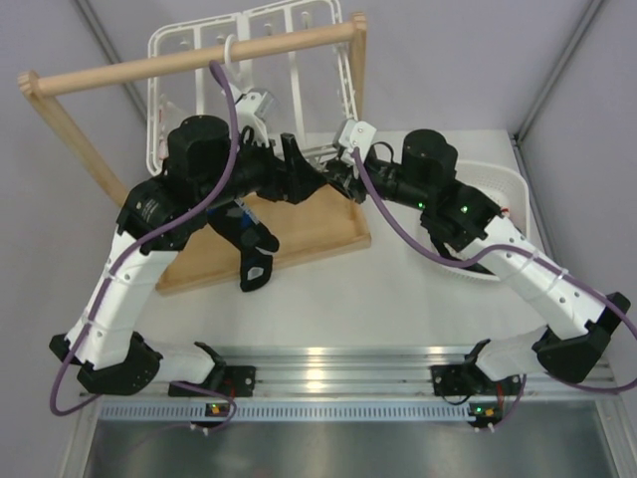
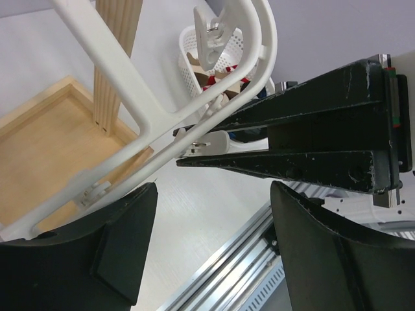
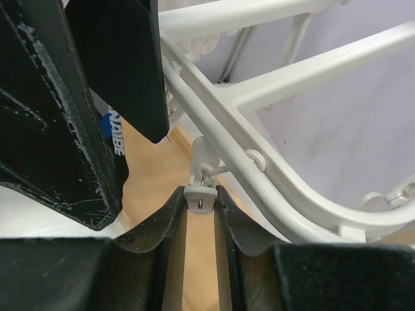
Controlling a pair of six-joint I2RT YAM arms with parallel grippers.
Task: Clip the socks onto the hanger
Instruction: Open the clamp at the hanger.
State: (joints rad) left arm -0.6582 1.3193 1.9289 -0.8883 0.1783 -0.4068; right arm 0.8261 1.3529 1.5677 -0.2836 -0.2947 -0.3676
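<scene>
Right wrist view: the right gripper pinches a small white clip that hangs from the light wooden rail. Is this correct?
One point is wrong. The right gripper does pinch the small white clip, but this clip hangs from the white plastic hanger, not from wood. The right wrist view shows the clip joined to that white frame.

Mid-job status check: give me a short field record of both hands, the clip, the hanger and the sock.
hanger: large white plastic rectangular drying frame, hooked over the light wooden rail
right hand: shut on a small white plastic clip dangling from the hanger
left hand: fingers apart, nothing between them in its wrist view
sock: black fabric with blue and white patches, under the left arm; what holds it is unclear
sock clipped: cannot tell
</scene>
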